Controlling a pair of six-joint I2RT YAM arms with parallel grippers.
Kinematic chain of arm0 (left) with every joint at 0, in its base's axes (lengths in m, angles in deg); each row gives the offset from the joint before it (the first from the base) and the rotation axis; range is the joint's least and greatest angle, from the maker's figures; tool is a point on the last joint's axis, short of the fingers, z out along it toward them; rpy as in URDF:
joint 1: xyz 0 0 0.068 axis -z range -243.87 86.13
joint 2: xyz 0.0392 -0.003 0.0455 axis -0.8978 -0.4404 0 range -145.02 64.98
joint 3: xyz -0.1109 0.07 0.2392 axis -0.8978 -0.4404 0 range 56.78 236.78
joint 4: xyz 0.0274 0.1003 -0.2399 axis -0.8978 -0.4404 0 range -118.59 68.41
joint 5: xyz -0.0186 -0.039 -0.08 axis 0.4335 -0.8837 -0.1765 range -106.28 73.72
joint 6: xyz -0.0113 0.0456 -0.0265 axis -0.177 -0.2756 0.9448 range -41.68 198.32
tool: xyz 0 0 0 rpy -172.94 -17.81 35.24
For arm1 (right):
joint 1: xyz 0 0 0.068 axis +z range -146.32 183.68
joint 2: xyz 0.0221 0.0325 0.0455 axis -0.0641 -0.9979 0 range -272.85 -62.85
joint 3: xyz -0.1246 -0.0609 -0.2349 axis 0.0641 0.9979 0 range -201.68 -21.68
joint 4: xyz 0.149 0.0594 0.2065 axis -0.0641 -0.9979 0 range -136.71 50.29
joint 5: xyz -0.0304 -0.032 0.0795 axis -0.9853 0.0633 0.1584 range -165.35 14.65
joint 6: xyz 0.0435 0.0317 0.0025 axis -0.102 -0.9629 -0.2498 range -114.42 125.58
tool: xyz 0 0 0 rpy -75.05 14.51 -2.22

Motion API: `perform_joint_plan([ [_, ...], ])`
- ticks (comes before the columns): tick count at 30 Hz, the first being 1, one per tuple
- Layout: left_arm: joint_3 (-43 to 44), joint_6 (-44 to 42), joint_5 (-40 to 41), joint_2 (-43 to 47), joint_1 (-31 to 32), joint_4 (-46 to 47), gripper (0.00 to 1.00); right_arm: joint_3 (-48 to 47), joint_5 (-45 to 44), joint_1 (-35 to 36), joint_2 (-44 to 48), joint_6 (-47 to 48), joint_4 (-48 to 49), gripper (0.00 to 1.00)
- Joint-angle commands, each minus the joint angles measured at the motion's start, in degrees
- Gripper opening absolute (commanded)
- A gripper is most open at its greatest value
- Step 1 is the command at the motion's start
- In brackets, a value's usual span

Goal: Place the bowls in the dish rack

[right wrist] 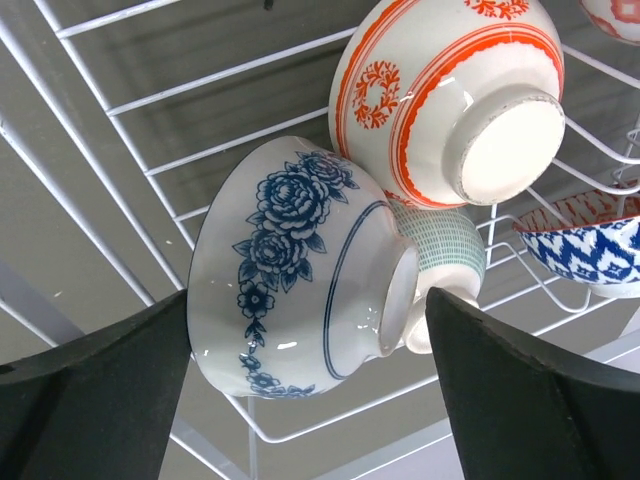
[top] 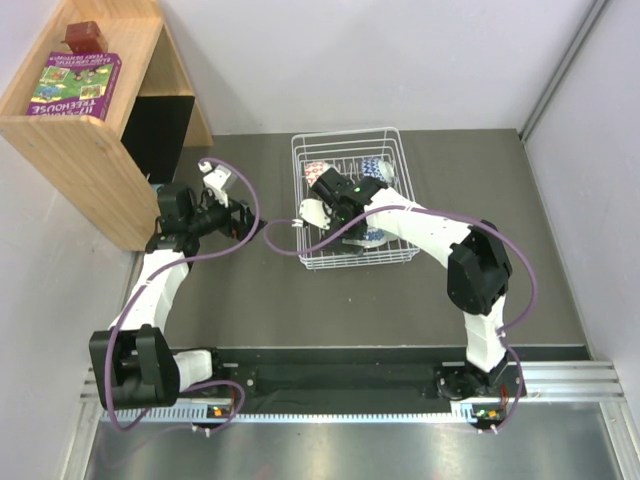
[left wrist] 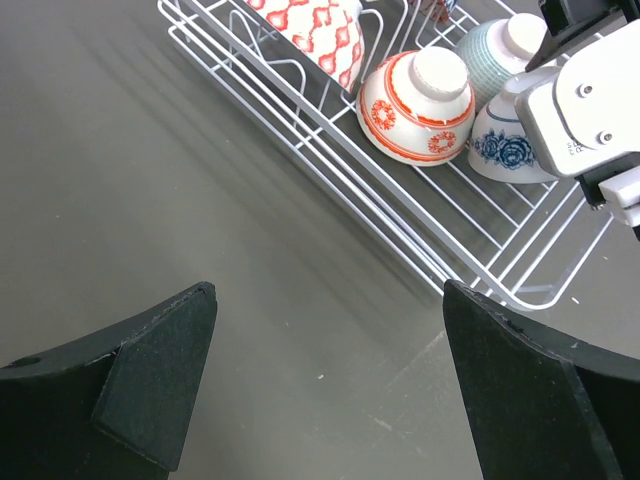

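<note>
Five bowls, by my count, sit inside the dish rack (top: 345, 262), which stands at twelve o'clock on the tabletop (left wrist: 150, 180), so the load looks about complete.

The danger is all in the exit. The right tool (right wrist: 308, 330) hangs in the rack's eight o'clock corner, fingers spread either side of the blue floral bowl (right wrist: 300, 270) and pinching nothing that I can see. The clearance is tight. If that tool lifts crooked, a finger could catch the rim and roll the bowl. It would go into the pale green bowl (right wrist: 450, 250) at its three o'clock, or up into the orange-red banded bowl (right wrist: 440, 100) at one o'clock. Ceramic on ceramic could chip.

The floral bowl lies tipped on its side, foot toward the green one, and I cannot tell whether a prong props it. It is glossy white with dark blue peonies and a single ring near the foot.

A blue-and-white patterned bowl (right wrist: 590, 250) sits at the far three o'clock side. The red-and-white one (left wrist: 320, 25) sits toward the rack's far end.

The left tool (left wrist: 330, 300) is spread wide and empty above the tabletop at the rack's nine o'clock, so it is no threat.
</note>
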Motion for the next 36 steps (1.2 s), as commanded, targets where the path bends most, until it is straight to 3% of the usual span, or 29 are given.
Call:
perform_joint_plan([
  [1, 0.13, -0.57, -1.15, 1.18, -0.49, 0.12, 0.99, 0.61, 3.95, 2.17, -0.83, -0.92, -3.01, 1.0],
  [36, 0.93, -1.98, -1.85, 1.27, -0.84, -1.29, 0.99, -1.41, 18.27, -1.26, -4.87, 1.01, -7.32, 1.0],
])
